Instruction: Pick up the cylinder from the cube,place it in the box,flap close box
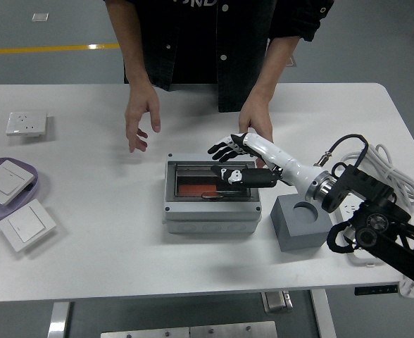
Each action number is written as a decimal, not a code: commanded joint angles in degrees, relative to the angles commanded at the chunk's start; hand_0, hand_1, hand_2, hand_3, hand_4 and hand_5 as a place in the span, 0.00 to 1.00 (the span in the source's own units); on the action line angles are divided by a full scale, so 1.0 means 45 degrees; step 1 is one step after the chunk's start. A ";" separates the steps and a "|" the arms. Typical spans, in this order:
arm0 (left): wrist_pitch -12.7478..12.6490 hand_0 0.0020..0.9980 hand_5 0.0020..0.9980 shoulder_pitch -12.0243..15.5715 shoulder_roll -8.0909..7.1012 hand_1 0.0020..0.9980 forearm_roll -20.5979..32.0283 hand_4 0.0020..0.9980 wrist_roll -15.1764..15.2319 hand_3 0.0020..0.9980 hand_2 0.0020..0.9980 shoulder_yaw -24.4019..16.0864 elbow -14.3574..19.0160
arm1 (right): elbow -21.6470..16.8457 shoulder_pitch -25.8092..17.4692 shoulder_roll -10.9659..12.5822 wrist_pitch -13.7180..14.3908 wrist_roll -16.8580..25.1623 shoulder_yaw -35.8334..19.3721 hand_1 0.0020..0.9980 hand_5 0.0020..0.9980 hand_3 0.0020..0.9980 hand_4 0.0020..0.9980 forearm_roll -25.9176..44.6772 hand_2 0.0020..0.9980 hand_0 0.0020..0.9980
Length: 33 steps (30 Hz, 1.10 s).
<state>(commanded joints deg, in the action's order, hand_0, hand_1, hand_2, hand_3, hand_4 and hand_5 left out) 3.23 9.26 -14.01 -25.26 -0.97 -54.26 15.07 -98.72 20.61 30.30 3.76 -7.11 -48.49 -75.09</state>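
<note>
The grey box (210, 217) sits mid-table with its clear flap lying flat over it. The orange cylinder (195, 190) shows inside through the flap. My right hand (226, 163) hovers over the box's right rear part with its fingers (221, 149) spread, holding nothing; the thumb is low over the flap. The grey cube (302, 225) stands right of the box, its round socket empty. A person stands at the far side: one hand (141, 121) is raised clear of the box at back left, the other (255, 129) is just behind my hand.
A purple tray (31, 193) with a white switch lies at the left edge, a switch plate (26, 224) in front of it, and a white socket (25, 123) further back. A white cable (389, 172) and power strip (362, 251) lie at the right.
</note>
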 joint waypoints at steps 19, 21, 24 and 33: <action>-0.0007 0.62 0.17 0.0191 0.0217 0.65 0.0258 0.72 0.0020 0.65 0.62 0.0237 -0.0036 | 0.0945 -0.3516 -0.0747 -0.0153 0.3455 -0.5446 0.67 0.38 0.69 0.67 0.3635 0.69 0.74; -0.0008 0.62 0.17 0.0198 0.0222 0.65 0.0267 0.72 0.0021 0.65 0.62 0.0246 -0.0038 | 0.1011 -0.3564 -0.0766 -0.0090 0.3726 -0.5586 0.71 0.35 0.72 0.70 0.3737 0.72 0.77; -0.0008 0.62 0.17 0.0212 0.0227 0.65 0.0287 0.72 0.0023 0.65 0.62 0.0261 -0.0042 | 0.1080 -0.3610 -0.0778 0.0028 0.4107 -0.5715 0.71 0.35 0.72 0.70 0.3816 0.72 0.77; -0.0009 0.62 0.17 0.0241 0.0245 0.65 0.0391 0.72 0.0028 0.65 0.62 0.0345 -0.0061 | 0.1119 -0.3656 -0.0866 0.0429 0.4558 -0.5833 0.74 0.23 0.75 0.84 0.3616 0.71 0.77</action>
<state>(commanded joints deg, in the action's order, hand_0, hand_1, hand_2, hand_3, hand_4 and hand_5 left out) 3.19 10.34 -12.90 -23.50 -0.84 -52.71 14.80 -93.69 4.16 26.40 5.70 13.40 -74.73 -58.82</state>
